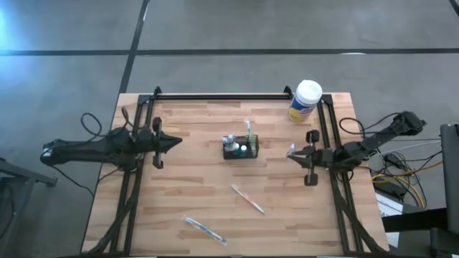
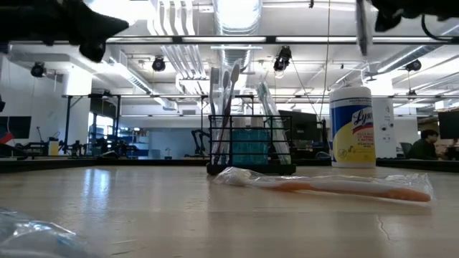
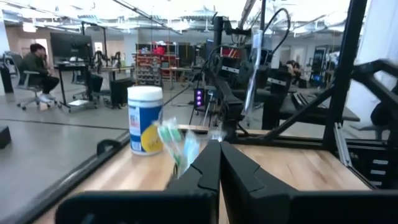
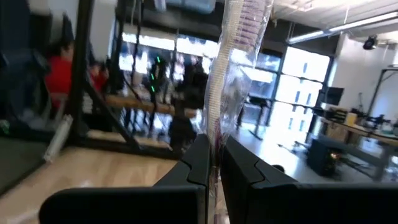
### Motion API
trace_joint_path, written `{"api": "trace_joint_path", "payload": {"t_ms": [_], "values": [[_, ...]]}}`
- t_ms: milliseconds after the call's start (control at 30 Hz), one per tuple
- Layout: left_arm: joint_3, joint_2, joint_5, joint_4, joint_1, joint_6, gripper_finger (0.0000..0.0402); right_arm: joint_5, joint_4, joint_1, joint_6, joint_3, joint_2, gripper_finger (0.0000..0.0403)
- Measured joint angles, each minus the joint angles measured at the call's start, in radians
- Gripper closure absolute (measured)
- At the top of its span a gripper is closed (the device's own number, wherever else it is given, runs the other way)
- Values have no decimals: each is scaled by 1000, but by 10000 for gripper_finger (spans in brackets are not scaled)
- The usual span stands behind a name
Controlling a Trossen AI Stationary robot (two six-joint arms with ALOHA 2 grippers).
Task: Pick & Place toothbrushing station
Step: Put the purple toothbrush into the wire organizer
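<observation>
The toothbrushing station (image 1: 239, 147), a small black wire-mesh caddy with toothbrushes standing in it, rests on its base at the middle of the wooden table (image 1: 193, 193); the low view shows the caddy (image 2: 251, 143) too. My left gripper (image 1: 178, 142) hovers shut to the caddy's left, holding nothing; its fingers (image 3: 219, 155) point level toward the caddy. My right gripper (image 1: 292, 153) is to the caddy's right, shut on a toothbrush in a clear wrapper (image 4: 233, 62). My right gripper pinches the wrapped toothbrush between its two fingers near the middle of its length (image 4: 216, 140). The fingers come roughly level from the table's right side and lie across the brush. The brush stands about upright, lifted clear of the table.
A white-lidded, yellow-labelled canister (image 1: 306, 100) stands at the far right. Two more wrapped toothbrushes lie flat on the table: one (image 1: 247, 198) near the caddy's front, one (image 1: 204, 229) by the near edge. Black frame rails run along the left, right and far edges.
</observation>
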State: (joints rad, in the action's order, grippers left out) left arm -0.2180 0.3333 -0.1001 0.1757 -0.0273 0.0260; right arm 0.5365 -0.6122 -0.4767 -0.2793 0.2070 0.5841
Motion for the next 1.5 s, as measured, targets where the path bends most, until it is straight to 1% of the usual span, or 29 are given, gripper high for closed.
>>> {"api": "trace_joint_path", "payload": {"t_ms": [67, 167, 233, 367, 500, 633, 700, 767, 833, 967, 1200, 1500], "values": [[-69, 81, 4, -1, 1, -21, 393, -36, 41, 27, -13, 67, 59, 390], [-171, 203, 12, 0, 2, -59, 393, -122, 45, 70, -30, 151, 153, 390], [-237, 286, 13, 5, 3, -74, 391, -157, 46, 98, -36, 196, 212, 390], [-358, 432, 43, 49, 4, -107, 375, -236, 44, 163, -39, 277, 318, 390], [-463, 568, 77, 39, 5, -138, 336, -315, 16, 227, -38, 340, 411, 390], [-555, 683, 80, 96, 4, -157, 285, -363, -46, 277, -43, 377, 490, 390], [-583, 736, 104, 128, 3, -170, 258, -403, -77, 299, -44, 389, 523, 390], [-605, 773, 154, 155, 4, -186, 233, -429, -86, 318, -44, 403, 548, 390], [-636, 802, 172, 206, 5, -195, 213, -433, -93, 336, -44, 417, 575, 390], [-686, 873, 197, 198, 3, -202, 191, -453, -113, 367, -38, 450, 641, 390], [-759, 951, 216, 205, 4, -202, 188, -469, -126, 383, -43, 503, 718, 390], [-802, 1009, 245, 220, 4, -190, 188, -469, -131, 403, -43, 533, 739, 390]]}}
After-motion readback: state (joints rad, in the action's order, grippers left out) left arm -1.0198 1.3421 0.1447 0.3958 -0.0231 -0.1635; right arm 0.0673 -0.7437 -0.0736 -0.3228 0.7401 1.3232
